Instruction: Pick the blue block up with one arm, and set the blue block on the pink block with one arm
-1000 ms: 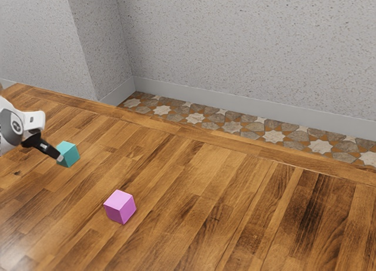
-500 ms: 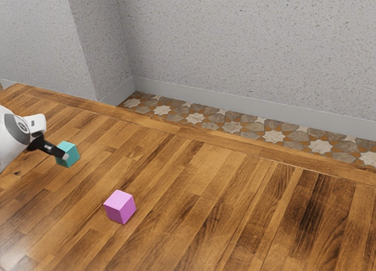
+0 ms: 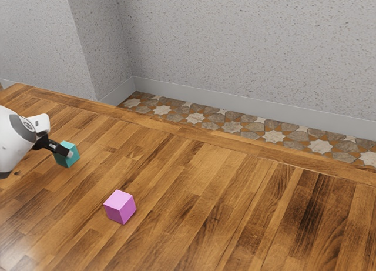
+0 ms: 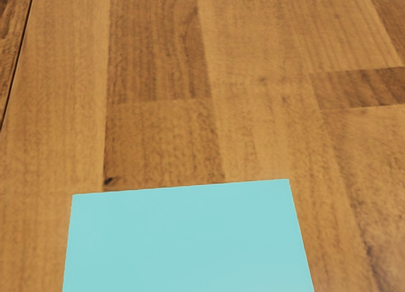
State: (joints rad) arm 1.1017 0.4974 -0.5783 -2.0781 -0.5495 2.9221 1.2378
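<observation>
As the hand (image 3: 65, 153) pinches the blue block (image 3: 72, 147), it sits between the fingers.

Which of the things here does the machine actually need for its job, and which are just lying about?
Part of the job:
- blue block, gripped in the tool
- pink block, resting on the wooden surface, apart from the blue one

Not part of the job, only surroundings:
- patterned tile strip
- grey wall

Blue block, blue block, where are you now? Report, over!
Gripper shut on blue block. Pink block sits apart, toward the exterior view's right, top bare. Nothing between them.
</observation>
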